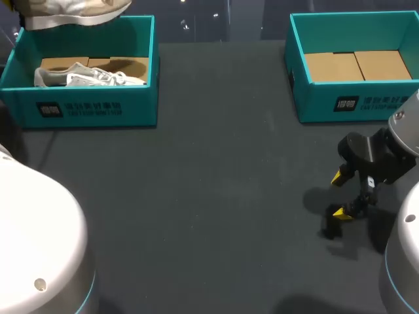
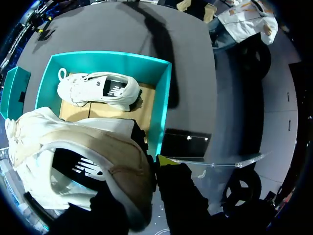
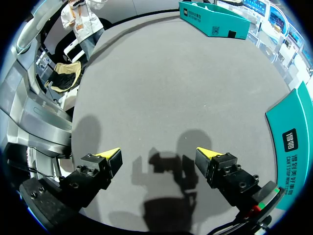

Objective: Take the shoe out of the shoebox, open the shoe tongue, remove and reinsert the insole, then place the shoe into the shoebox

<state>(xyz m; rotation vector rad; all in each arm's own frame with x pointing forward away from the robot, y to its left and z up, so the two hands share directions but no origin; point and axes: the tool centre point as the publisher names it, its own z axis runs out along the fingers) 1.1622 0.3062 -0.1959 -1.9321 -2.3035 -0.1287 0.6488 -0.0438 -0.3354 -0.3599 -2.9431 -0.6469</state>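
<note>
At the far left of the head view, the held shoe (image 1: 72, 12) hangs above the left shoebox (image 1: 85, 108). The frame's upper edge cuts it off, so only its pale sole and side show, and the left gripper can barely be seen there. In the left wrist view the same shoe (image 2: 88, 161) covers most of the left gripper (image 2: 142, 169). One yellow fingertip (image 2: 166, 160) presses against its heel and the other finger is hidden behind the shoe. With the shoe off the counter, the fingers read as clamped on it.

Below it, the second shoe (image 2: 98, 90) stands upright on the cardboard floor of the open teal box (image 2: 166, 98), laces toward one end. In the head view it is this white shoe (image 1: 88, 75), partly hidden by the box's near wall.

The dark counter (image 1: 216, 163) runs across the middle. At the far right corner stands the right shoebox (image 1: 353, 104), holding only cardboard. Nearer, the right gripper (image 1: 340, 195) hangs low over the counter, well apart from both boxes. Its fingers (image 3: 110, 155) are spread wide around nothing but their own shadow.
</note>
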